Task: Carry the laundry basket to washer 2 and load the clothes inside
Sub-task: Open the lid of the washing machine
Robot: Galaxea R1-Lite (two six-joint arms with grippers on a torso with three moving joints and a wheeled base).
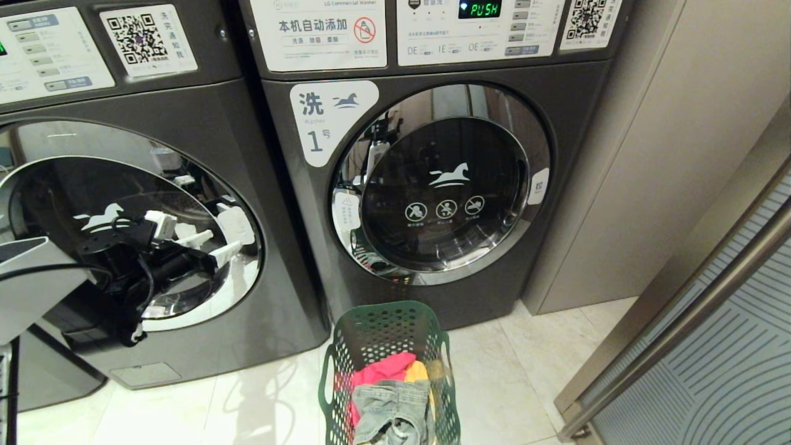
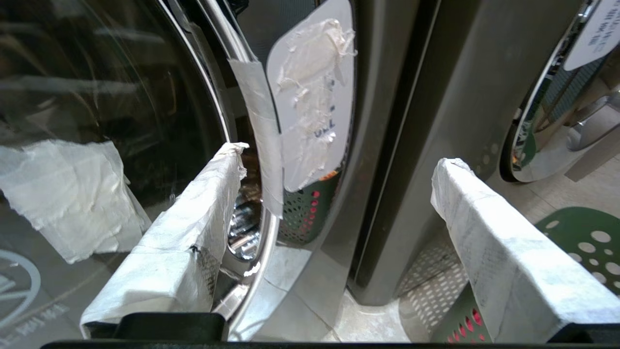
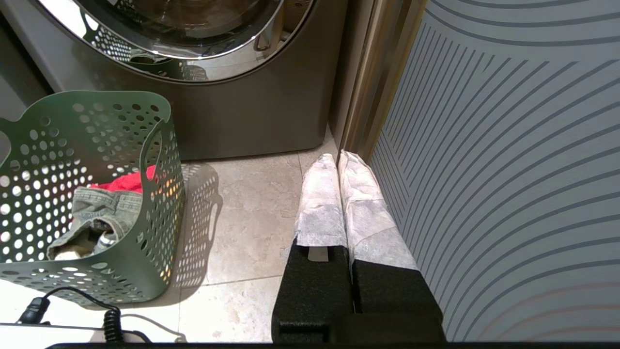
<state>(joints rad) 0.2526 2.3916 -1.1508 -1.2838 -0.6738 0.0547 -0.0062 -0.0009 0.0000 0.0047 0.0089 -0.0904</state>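
The dark green laundry basket (image 1: 383, 334) stands on the floor in front of the washer labelled 1 (image 1: 575, 123). The clothes (image 1: 386, 395) lie in it: red, yellow and faded denim. Left of that machine is a like dark grey washer (image 1: 247, 142); its number is out of view, so I cannot tell whether it is washer 2. My left gripper (image 1: 210, 244) is open at the right edge of its closed door. The fingers (image 2: 193, 223) bracket the chrome rim and white sticker (image 2: 310, 97) without touching. My right gripper (image 3: 339, 157) hangs shut, empty, well above the floor.
A striped glass door with a metal frame (image 1: 710, 309) stands close on the right, beside my right gripper. Beige floor tiles (image 1: 531, 371) run between it and the basket (image 3: 97, 126). A black cable (image 3: 72, 315) lies on the floor near the basket.
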